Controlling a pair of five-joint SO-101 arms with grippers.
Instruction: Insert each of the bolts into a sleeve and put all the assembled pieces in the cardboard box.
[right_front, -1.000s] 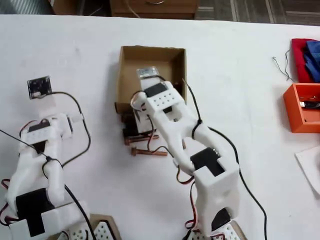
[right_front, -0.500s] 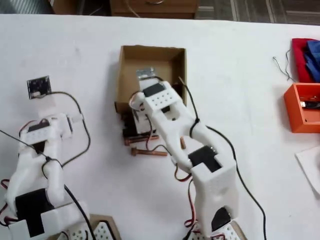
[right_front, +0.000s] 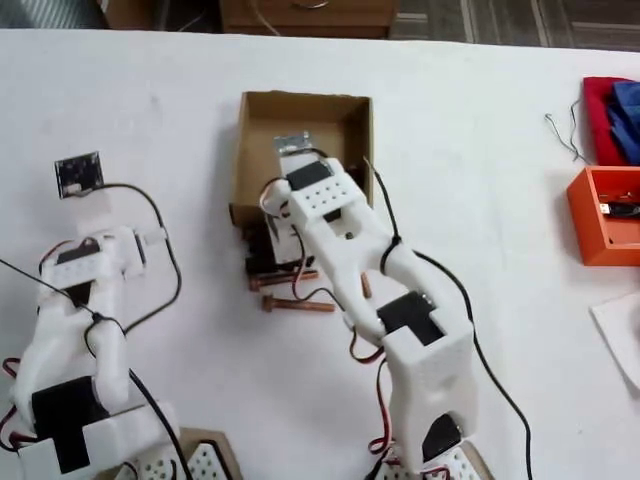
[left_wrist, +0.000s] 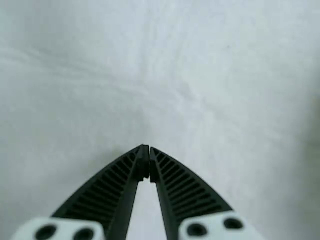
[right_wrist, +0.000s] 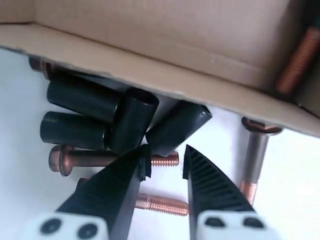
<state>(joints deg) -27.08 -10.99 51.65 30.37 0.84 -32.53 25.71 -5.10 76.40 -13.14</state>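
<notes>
The right end effector (right_wrist: 165, 156) is held parted and empty just above the smooth black cylindrical sleeves (right_wrist: 131, 119), probably so one can be pinched. A copper-coloured threaded bolt (right_wrist: 85, 159) lies beneath its tips; the matte brown cardboard box (right_wrist: 165, 35) wall stands just beyond. The left end effector (left_wrist: 145, 164) is clenched on nothing over the white table (left_wrist: 200, 75).
</notes>
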